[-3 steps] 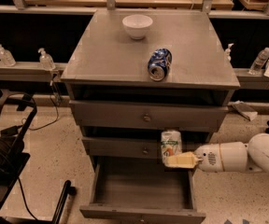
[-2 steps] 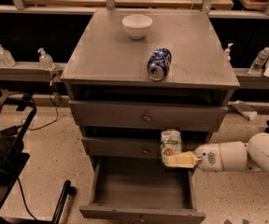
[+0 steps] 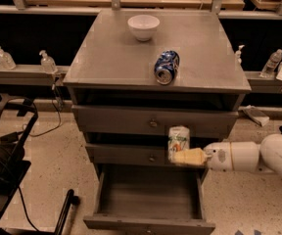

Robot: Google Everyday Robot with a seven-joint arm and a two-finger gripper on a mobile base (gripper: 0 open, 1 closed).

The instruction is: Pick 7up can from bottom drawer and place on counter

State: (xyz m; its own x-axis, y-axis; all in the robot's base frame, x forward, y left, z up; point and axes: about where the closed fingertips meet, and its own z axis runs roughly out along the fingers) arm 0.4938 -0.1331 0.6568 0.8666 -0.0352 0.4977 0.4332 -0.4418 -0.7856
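Gripper: your gripper [image 3: 181, 154] hangs at the cabinet's front, right of centre, level with the middle drawer [image 3: 131, 154] and above the open bottom drawer [image 3: 148, 223].
Pincer: it is clamped on the 7up can [image 3: 178, 140]. You see one tan finger [image 3: 191, 156] laid across the can's lower front; the other is hidden behind it.
Arm: the white arm [image 3: 248, 155] comes in from the right edge, roughly level, with its rounded joint at the far right.
7up can: it is upright in the pincer and off every surface. It sits in front of the gap between the top drawer [image 3: 121, 120] and the middle drawer, just right of their round knobs [image 3: 153, 123]. Its foot overlaps the middle drawer's face.
Bottom drawer: it is pulled well out toward you, and you see its flat grey floor below the can and gripper.
Counter: the counter [image 3: 116, 58] is the grey slab on top, well above the held can.
On the counter: a blue can [image 3: 166, 66] lies on its side near the front edge, right of centre, with its end facing you. A white bowl [image 3: 143, 27] stands upright near the back edge, apart from the blue can.
Upper drawers: both are pushed in, each with a knob at its middle.
Around the cabinet: clear bottles [image 3: 5, 58] stand on the ledge to the left, with more on the right. A black frame [image 3: 9, 131] with cables sits on the speckled ground at left.
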